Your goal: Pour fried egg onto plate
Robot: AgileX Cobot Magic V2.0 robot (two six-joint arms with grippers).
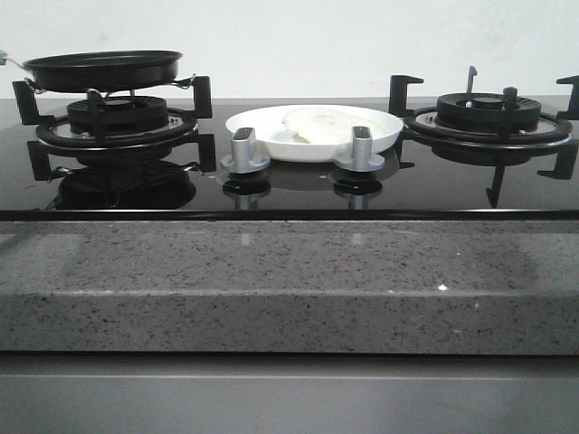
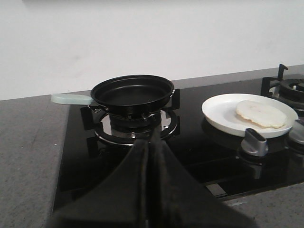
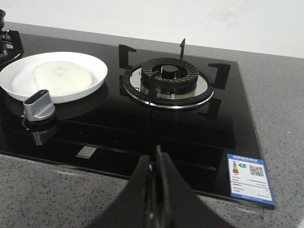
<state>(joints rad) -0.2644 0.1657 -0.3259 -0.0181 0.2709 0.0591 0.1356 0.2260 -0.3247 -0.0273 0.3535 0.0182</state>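
The grey speckled counter carries a black glass hob set against a pale wall; the hob has a burner at each side, the left burner under a black pan and the right burner bare; the pan stands level on its supports, shows nothing inside in the left wrist view, and has a pale green handle pointing away from the plate; the white plate lies on the glass between the two burners, just behind two silver knobs; the egg lies flat on the plate, toward the side nearer the right burner, within the rim; a blue label sits at the hob's near right corner; the left fingers are pressed together with nothing between them, held near the pan's burner and apart from the pan; the right fingers are likewise clenched on nothing, in front of the right burner.
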